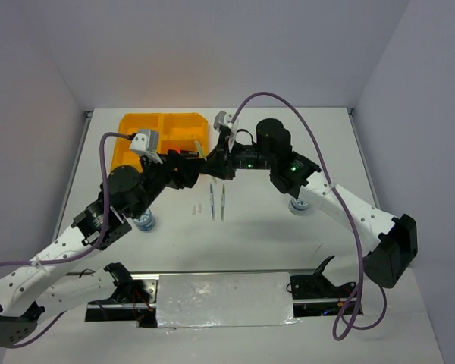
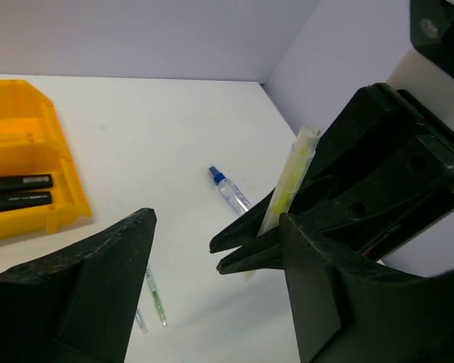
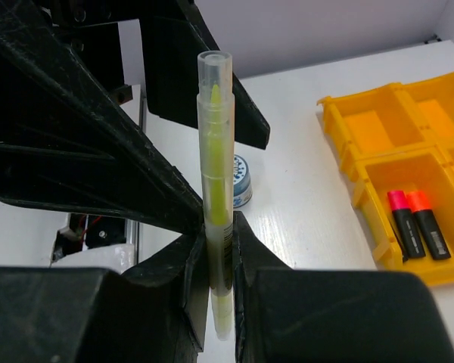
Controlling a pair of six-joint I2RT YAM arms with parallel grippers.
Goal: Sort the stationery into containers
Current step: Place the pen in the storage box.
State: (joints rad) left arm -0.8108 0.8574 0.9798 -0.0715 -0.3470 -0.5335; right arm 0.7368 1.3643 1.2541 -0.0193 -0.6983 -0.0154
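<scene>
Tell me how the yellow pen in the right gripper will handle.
Probably stiff: the yellow pen stands straight though the right gripper pinches only its lower part. Likely light, being thin. Its round, glossy barrel may slip or roll.

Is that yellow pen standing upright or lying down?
Upright. The pen stands near vertical, pinched low on its barrel by the right gripper, with its clear cap on top.
</scene>
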